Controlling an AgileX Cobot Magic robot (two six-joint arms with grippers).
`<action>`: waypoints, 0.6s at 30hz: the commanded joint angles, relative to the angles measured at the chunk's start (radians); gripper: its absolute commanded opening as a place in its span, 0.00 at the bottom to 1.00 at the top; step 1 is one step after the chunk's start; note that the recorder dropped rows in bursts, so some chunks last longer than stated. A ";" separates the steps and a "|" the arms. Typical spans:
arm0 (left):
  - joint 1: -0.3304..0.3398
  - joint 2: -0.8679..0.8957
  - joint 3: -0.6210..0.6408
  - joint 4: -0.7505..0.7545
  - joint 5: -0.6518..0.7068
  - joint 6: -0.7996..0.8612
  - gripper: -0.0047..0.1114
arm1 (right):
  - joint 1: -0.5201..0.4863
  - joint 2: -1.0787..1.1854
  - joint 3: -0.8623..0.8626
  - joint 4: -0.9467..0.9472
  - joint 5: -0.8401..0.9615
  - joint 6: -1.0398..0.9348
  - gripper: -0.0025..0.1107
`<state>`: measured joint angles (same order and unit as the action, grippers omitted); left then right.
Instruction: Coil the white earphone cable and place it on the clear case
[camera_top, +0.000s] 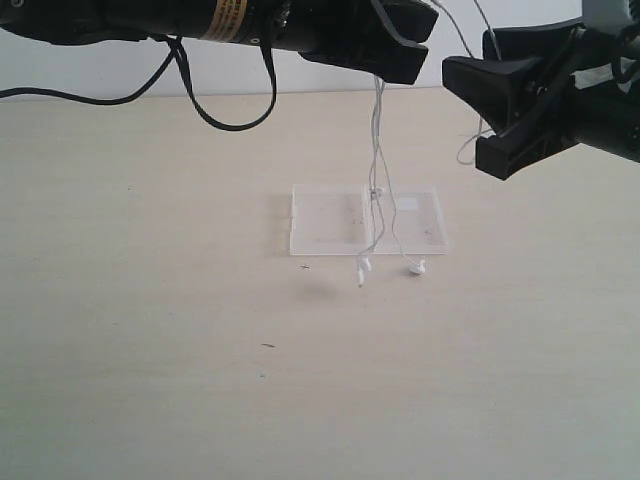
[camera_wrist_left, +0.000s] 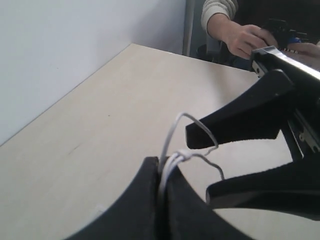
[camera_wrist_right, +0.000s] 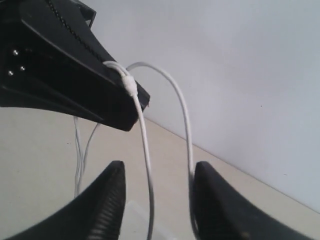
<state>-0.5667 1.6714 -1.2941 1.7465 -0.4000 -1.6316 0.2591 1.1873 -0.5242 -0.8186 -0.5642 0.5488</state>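
Note:
The white earphone cable (camera_top: 377, 150) hangs from my left gripper (camera_top: 400, 72), which is shut on several bunched strands high above the table. Its two earbuds (camera_top: 362, 268) dangle at the front edge of the clear case (camera_top: 330, 215), which lies open and flat at the table's middle. In the left wrist view the strands (camera_wrist_left: 170, 162) are pinched between the closed jaws of the left gripper (camera_wrist_left: 162, 167). My right gripper (camera_top: 468, 115) is open just right of the left one. Two cable strands (camera_wrist_right: 145, 140) run down between the fingers of the right gripper (camera_wrist_right: 157, 170), one along the inner face of a finger (camera_wrist_right: 220, 210).
A white wall borders the table (camera_top: 150, 300) at the back. A person's hand (camera_wrist_left: 240, 35) shows beyond the table's far end in the left wrist view. A black lead (camera_top: 225, 110) loops under the left arm.

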 joint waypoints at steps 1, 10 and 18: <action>-0.003 0.002 -0.007 -0.002 0.002 0.000 0.04 | -0.004 -0.001 -0.006 -0.002 -0.010 0.006 0.24; -0.003 0.002 -0.007 -0.002 0.002 0.000 0.04 | -0.004 -0.001 -0.006 -0.002 -0.008 0.003 0.02; -0.003 0.002 -0.007 -0.002 0.002 0.000 0.04 | -0.004 -0.001 -0.006 0.000 -0.008 0.003 0.02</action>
<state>-0.5667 1.6714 -1.2941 1.7465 -0.4000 -1.6316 0.2591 1.1873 -0.5242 -0.8186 -0.5642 0.5527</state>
